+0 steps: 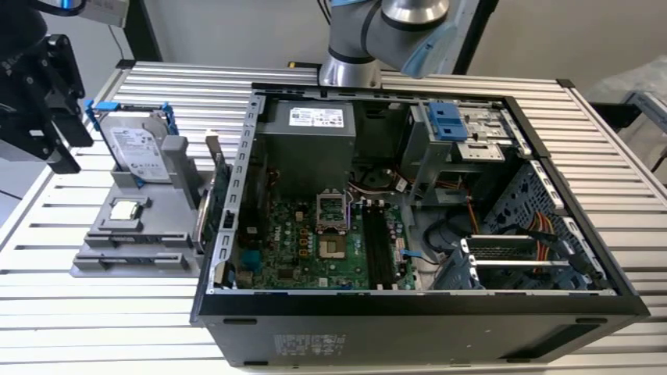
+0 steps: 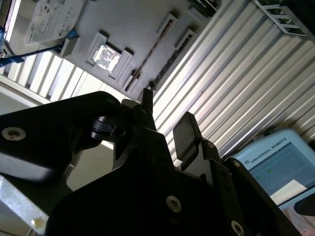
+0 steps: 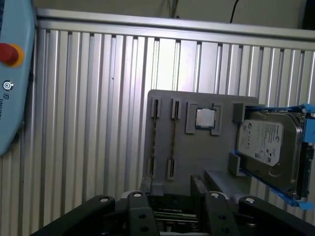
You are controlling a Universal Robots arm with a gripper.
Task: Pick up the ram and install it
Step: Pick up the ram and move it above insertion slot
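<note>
The ram (image 1: 214, 166) stands on edge in a grey holder (image 1: 130, 242) on the table, at the exterior view's left beside the open computer case (image 1: 417, 305). In the first wrist view the ram (image 3: 173, 140) is a thin edge-on strip between two slot blocks of the holder (image 3: 197, 157). The second wrist view has the ram (image 2: 156, 46) as a thin dark line. My gripper (image 1: 55, 117) hangs high at the exterior view's far left, apart from the holder. Both wrist views show it open, gripper (image 3: 172, 194) and gripper (image 2: 165, 115), with nothing between the fingers.
A silver hard drive (image 1: 136, 144) with blue brackets and a small square chip (image 1: 125, 209) sit on the same holder. The motherboard (image 1: 312, 250) lies inside the case, with long black slots (image 1: 377, 242) beside the socket. Ribbed aluminium table (image 1: 105, 312) lies all around.
</note>
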